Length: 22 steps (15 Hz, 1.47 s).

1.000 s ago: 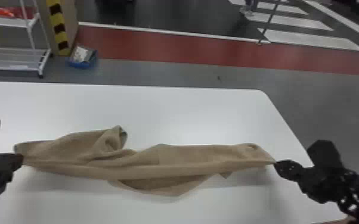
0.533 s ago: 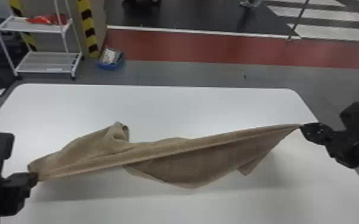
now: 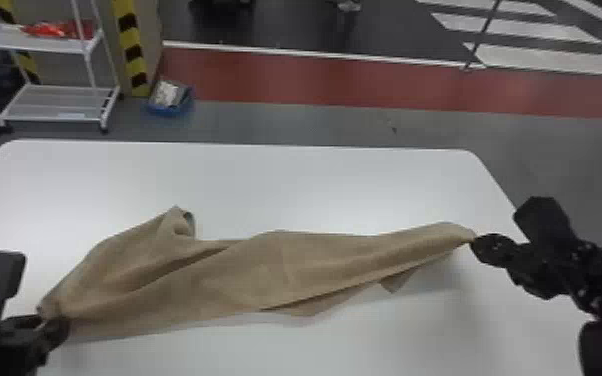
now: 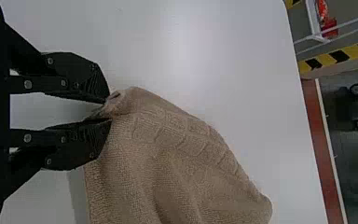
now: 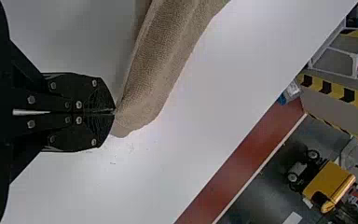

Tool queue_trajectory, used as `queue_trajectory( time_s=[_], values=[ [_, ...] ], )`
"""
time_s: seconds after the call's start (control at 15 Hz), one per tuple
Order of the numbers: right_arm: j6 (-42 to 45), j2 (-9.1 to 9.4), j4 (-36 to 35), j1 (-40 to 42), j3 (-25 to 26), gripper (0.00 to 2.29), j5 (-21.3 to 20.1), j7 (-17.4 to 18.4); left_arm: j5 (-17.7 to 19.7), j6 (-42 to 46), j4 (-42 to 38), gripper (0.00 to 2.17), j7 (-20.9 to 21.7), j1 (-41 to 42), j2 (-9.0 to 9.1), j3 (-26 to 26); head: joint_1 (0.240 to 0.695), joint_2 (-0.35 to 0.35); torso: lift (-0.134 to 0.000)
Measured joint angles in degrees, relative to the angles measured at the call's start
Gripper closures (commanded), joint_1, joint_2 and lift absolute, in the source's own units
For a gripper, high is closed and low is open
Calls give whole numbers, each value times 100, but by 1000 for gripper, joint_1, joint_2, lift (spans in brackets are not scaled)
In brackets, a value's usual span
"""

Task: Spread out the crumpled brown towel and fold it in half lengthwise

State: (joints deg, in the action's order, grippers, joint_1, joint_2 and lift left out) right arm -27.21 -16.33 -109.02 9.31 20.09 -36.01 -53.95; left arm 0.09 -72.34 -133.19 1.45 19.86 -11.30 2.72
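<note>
One brown towel [image 3: 265, 270] on your white counter [image 3: 315, 185], bunched lengthwise into a long creased strip, one end at each of your tools. Your left tool [image 3: 51, 321] is at the towel's left end, your right tool [image 3: 474, 241] at its right end.

Left wrist view: you have the left tool [image 4: 107, 111] letting go of a bunched corner, its fingers a little apart with the cloth loose between the tips. A ribbed band [image 4: 182, 135] runs across the towel near that corner.

Right wrist view: your right tool [image 5: 114, 112] is closed on the very edge of the towel, fingers pressed together. That end of the towel narrows toward your fingertips.

You get a folded peak [image 3: 177, 217] on the towel's far side, toward its left end, and a small loose flap [image 3: 395, 282] on its near side, toward the right end. Long folds run along the towel between.

Beyond the towel, past the counter, you see a white cart [image 3: 50, 102] off the left end, a striped post [image 3: 132, 50] just beside it, then a blue bin [image 3: 171, 108], and a red floor strip [image 3: 290, 75] running across behind.
</note>
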Motion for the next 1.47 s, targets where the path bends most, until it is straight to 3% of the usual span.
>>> queue_trajectory(
  time_s=[0.33, 0.47, 0.6, 0.8, 0.93, 1.33, 1.47],
  values=[
    [0, -2, 4, 27, -32, 1325, -2, -1, 11, 29, -124, 117, -200, 53, -65, 241, 695, -131, -123],
    [0, -2, 4, 27, -85, 1325, -15, -1, -46, 306, -219, 201, -3, 176, -229, 358, 695, -113, -123],
    [0, -2, 4, 22, -105, 1325, -20, -1, -324, 1150, -252, 211, 421, 443, -516, 377, 695, -101, -123],
    [0, -1, 4, 18, -109, 1328, -16, 6, -1280, 3209, -143, 211, 1557, 850, -677, 390, 695, -133, -123],
    [0, 2, 4, 17, -104, 1325, 0, 17, -1659, 4172, -4, 218, 2003, 1025, -919, 470, 695, -153, -123],
    [21, -33, 50, 14, -32, 1322, 63, 73, -2399, 5535, 119, 215, 3144, 1815, -1612, 1092, 695, -159, -123],
    [36, -48, 104, 11, -28, 1322, 86, 102, -2519, 5781, 124, 218, 3314, 2069, -1801, 1290, 695, -156, -123]
  ],
)
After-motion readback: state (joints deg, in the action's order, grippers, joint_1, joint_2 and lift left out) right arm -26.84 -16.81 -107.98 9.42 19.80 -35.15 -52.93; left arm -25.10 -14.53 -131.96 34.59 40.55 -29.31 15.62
